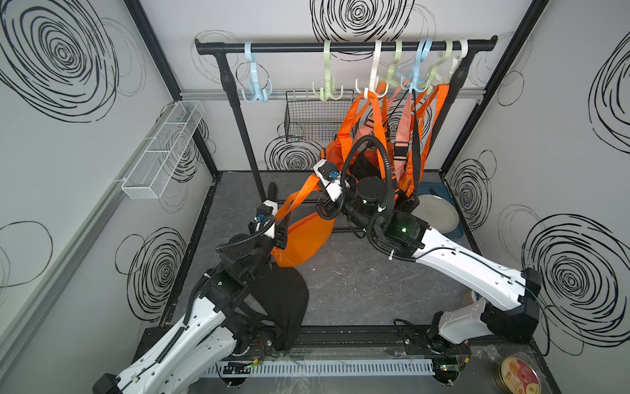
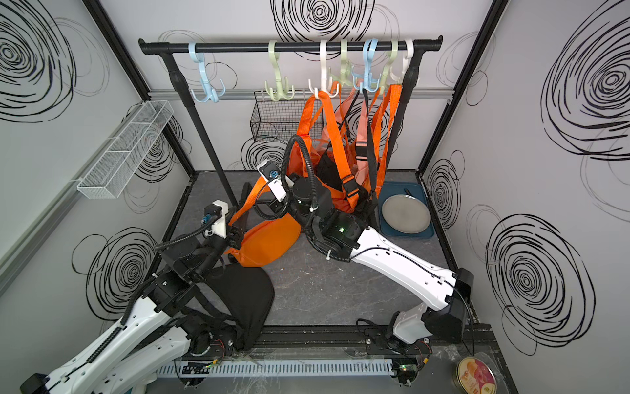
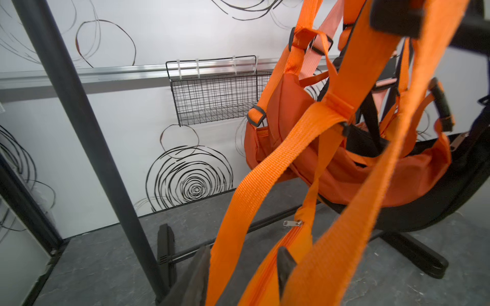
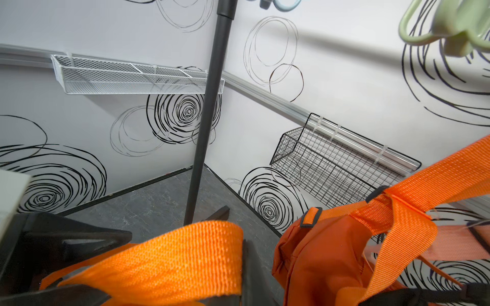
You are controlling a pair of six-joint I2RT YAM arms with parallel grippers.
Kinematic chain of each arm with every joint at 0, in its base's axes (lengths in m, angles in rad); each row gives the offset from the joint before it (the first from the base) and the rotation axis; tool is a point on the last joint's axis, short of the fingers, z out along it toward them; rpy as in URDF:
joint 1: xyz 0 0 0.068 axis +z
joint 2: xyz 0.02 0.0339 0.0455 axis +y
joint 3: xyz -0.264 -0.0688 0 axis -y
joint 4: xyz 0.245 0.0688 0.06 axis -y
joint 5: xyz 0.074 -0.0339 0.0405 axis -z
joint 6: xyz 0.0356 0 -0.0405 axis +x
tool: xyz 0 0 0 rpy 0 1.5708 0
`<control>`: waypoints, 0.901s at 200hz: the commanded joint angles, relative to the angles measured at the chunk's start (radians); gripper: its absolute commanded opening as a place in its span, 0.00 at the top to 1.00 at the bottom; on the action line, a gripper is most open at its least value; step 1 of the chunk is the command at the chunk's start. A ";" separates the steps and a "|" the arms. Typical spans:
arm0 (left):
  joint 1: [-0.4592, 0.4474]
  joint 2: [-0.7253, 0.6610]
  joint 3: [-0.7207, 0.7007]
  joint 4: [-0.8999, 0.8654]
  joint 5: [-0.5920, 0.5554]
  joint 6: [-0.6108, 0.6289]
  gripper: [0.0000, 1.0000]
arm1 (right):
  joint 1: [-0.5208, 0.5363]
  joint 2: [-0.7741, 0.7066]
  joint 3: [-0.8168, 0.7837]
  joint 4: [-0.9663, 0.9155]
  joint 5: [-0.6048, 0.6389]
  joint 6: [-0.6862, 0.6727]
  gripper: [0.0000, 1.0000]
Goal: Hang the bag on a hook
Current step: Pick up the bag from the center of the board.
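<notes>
Orange bag (image 1: 306, 238) is held up off the table (image 1: 358, 290) between my two arms, in front of the rack, not on any hook yet. Right gripper (image 1: 324, 206) is clenched on the strap (image 1: 296, 198) and holds it up off the bag body so the loop stands open; in the right wrist view it runs flat between the dark fingers. I read this as the carrying hand: strap goes up, bag follows.

Left gripper (image 1: 281, 235) sits at the bag's near end by the zip. In the left wrist view one finger (image 3: 285, 262) lies against the zipper seam with the strap running past it. The jaws bracket fabric, but I cannot tell whether they actually pinch. Probably there to steady the body or spread the loop.

Rail (image 1: 289, 46): the right end is crowded, with hung bags (image 1: 335, 153) on the white hook (image 1: 375, 68) and those beyond it. Green hook (image 1: 327, 85) and blue hook (image 1: 254, 88) are free. Green is nearer the right gripper, so it's my guess for the target.

Black bag (image 1: 286, 300) lies under the left arm, not part of this job.

Risk: the strap could snag on the hung straps beside the green hook
</notes>
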 commanded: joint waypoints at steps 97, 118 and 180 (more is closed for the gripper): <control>-0.039 0.089 0.212 -0.038 0.052 -0.119 1.00 | -0.105 0.047 0.270 -0.163 -0.048 0.102 1.00; -0.039 0.219 0.416 -0.135 0.044 -0.165 1.00 | -0.159 0.095 0.425 -0.251 -0.142 0.152 1.00; 0.038 0.572 0.992 -0.338 0.096 -0.225 1.00 | -0.218 0.298 0.886 -0.423 -0.253 0.174 1.00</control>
